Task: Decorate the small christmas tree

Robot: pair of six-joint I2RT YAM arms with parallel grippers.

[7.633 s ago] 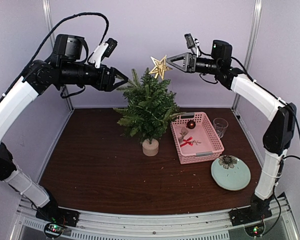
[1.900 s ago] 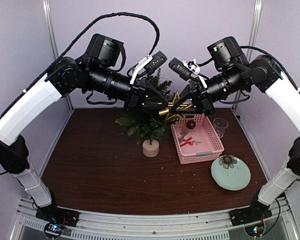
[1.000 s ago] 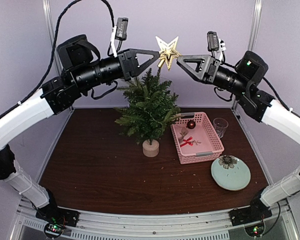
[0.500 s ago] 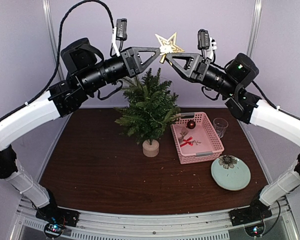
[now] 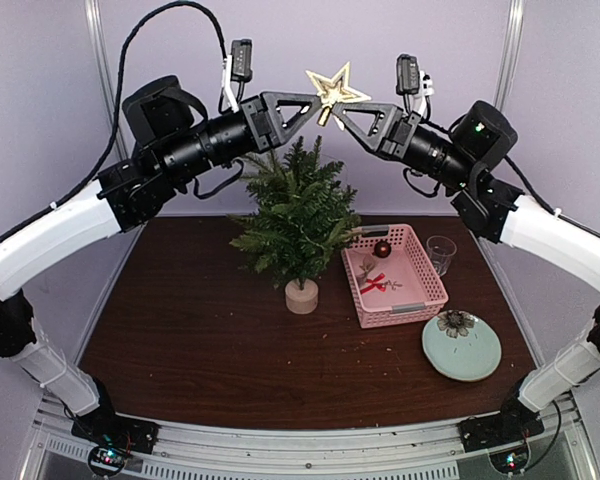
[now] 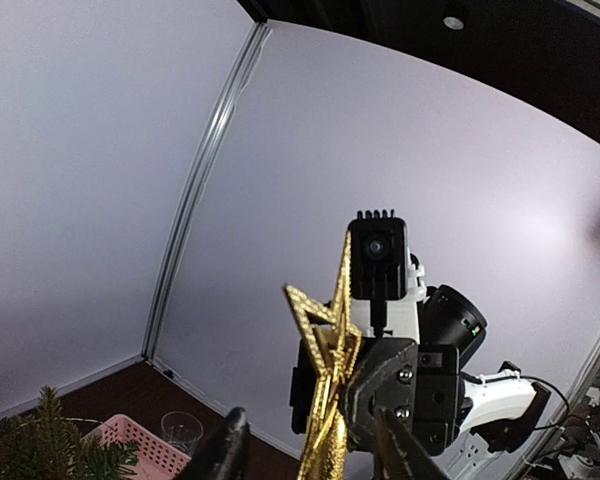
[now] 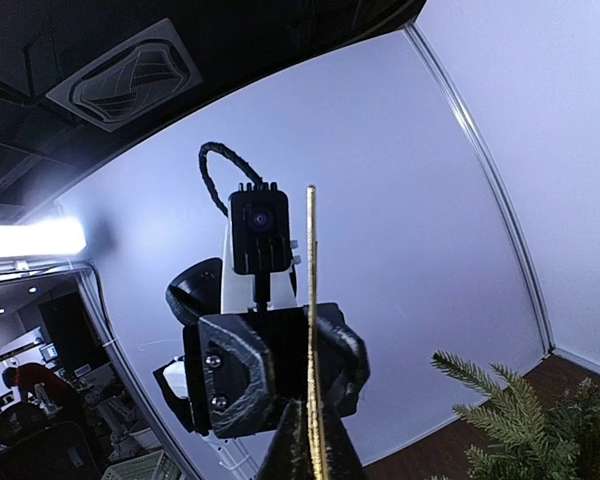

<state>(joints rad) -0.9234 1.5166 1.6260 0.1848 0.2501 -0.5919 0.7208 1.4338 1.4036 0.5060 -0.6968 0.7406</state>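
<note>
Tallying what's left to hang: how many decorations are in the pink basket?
3: a red ball at the far end, a red bow midway, a pale sprig beside it; more may be hidden.

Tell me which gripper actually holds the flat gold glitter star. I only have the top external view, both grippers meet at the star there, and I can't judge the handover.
Observer: The right wrist view shows the gold star edge-on, pinched between the closed fingers of the right gripper.
Operator: Is the left one clamped on it too?
Observer: No. In the left wrist view the left gripper has its fingers spread, with a gap on each side of the star.
</note>
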